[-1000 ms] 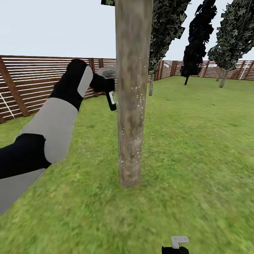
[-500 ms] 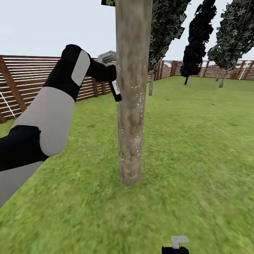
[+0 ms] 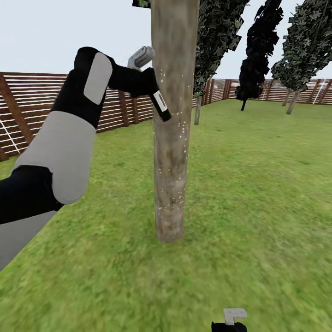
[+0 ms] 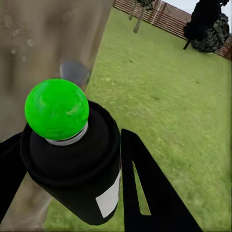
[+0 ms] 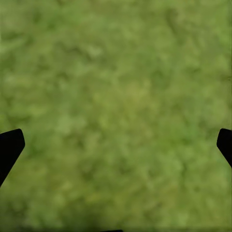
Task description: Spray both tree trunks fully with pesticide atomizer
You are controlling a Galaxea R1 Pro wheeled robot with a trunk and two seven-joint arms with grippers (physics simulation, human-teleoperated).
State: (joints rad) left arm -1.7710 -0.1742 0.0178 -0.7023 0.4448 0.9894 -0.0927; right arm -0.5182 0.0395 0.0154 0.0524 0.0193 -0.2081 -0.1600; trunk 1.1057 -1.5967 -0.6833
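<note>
My left gripper [image 3: 148, 86] is shut on the pesticide atomizer [image 3: 160, 103], a slim near-black bottle with a whitish label and a round green knob on top. It is held high and tilted, right against the left side of the thick grey-brown tree trunk [image 3: 173, 147], which carries tiny white specks. In the left wrist view the bottle [image 4: 77, 159] sits between two black fingers [image 4: 150, 193], a green knob [image 4: 57, 108] at its end, with the trunk [image 4: 43, 38] just beyond. My right gripper [image 5: 116, 145] hangs open over grass.
A brown slatted fence [image 3: 27, 110] runs along the left and back of the lawn [image 3: 258, 184]. Dark narrow trees [image 3: 256, 55] stand at the back right. Part of my right arm [image 3: 233, 320] shows at the head view's lower edge.
My left arm has risen, carrying the atomizer higher along the trunk. The bottle has tilted further, its lower end swinging across the front of the trunk.
</note>
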